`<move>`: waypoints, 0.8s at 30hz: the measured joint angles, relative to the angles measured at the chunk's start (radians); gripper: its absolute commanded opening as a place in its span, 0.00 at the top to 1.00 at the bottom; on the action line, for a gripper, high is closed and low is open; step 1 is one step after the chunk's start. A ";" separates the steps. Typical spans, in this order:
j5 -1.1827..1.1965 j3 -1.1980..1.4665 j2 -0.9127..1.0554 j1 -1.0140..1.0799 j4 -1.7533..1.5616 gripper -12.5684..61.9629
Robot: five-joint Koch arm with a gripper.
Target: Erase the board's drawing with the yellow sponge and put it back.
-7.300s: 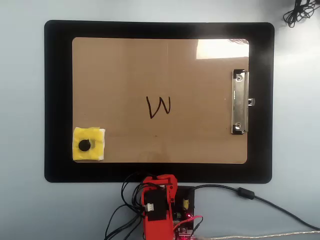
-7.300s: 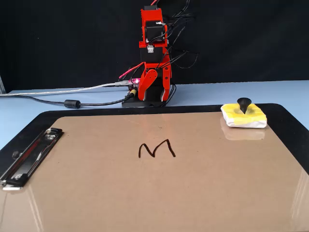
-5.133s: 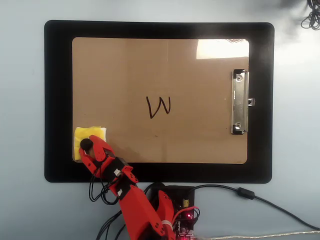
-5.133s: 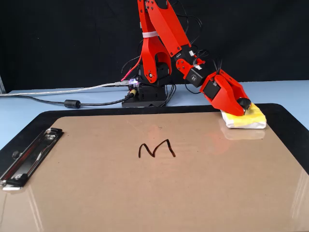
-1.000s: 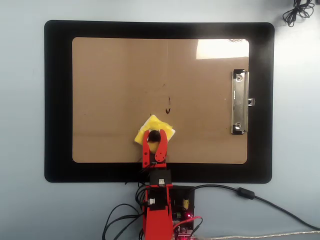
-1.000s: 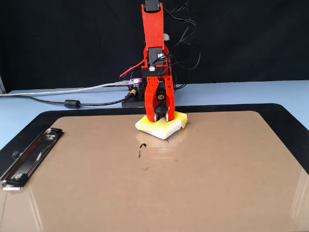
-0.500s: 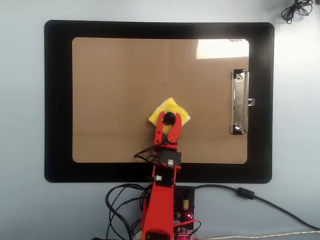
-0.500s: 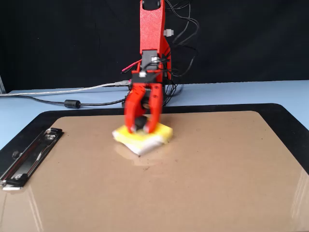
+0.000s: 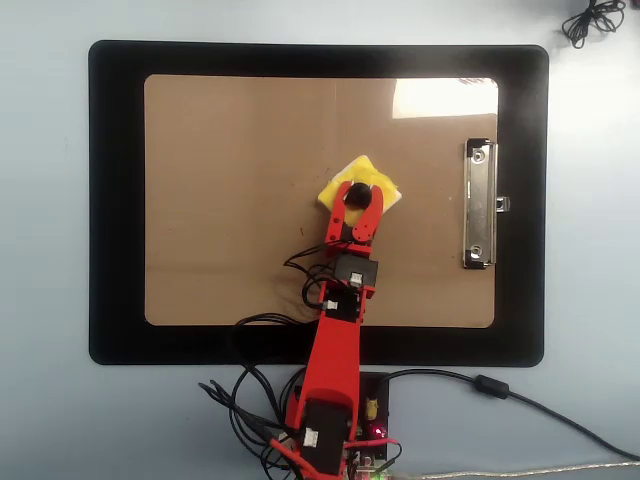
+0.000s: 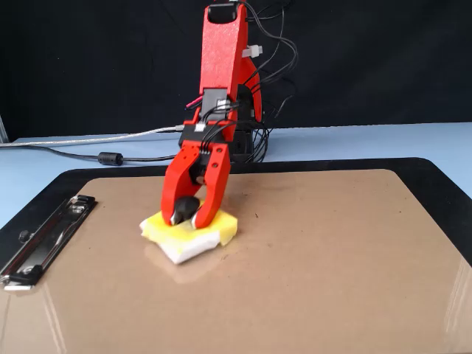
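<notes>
Yellow sponge, near the board's middle: soft, light; I am gripping its knob with the gripper.

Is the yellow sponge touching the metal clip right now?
No, in the overhead view the yellow sponge lies apart from the metal clip, with bare board between them.

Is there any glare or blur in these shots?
Overhead view: a bright glare patch on the board near its top right corner. Fixed view: the board's glossy surface shows pale streaks toward the bottom edge; the gripper's fingertips and sponge look slightly blurred.
</notes>
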 measured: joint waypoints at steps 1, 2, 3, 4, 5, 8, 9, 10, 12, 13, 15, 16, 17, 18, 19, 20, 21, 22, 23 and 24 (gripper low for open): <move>0.000 0.012 0.000 -0.002 -0.009 0.94; 0.000 0.057 0.021 -0.008 -0.021 0.94; 0.000 0.107 0.064 -0.011 -0.034 0.94; 0.000 0.232 0.155 -0.008 -0.054 0.94; 0.000 0.311 0.213 -0.003 -0.051 0.94; 0.000 0.512 0.445 -0.061 -0.040 0.94; 0.003 0.522 0.492 -0.074 -0.029 0.94; 0.003 0.520 0.515 -0.094 -0.023 0.94; 0.003 0.499 0.480 -0.130 -0.025 0.94; 0.002 0.469 0.445 -0.137 -0.025 0.94; 0.002 0.321 0.305 -0.149 -0.025 0.94; 0.002 0.183 0.186 -0.149 -0.028 0.94; -0.002 0.130 0.117 -0.147 -0.035 0.94; 0.000 0.081 0.054 -0.144 -0.044 0.94; -0.002 0.041 0.003 -0.146 -0.064 0.94; -0.002 0.009 -0.034 -0.156 -0.092 0.94; -0.002 0.023 -0.041 -0.158 -0.104 0.94; -0.002 0.055 -0.028 -0.167 -0.112 0.94; -0.002 0.097 -0.002 -0.175 -0.132 0.94; -0.002 0.187 0.060 -0.193 -0.155 0.94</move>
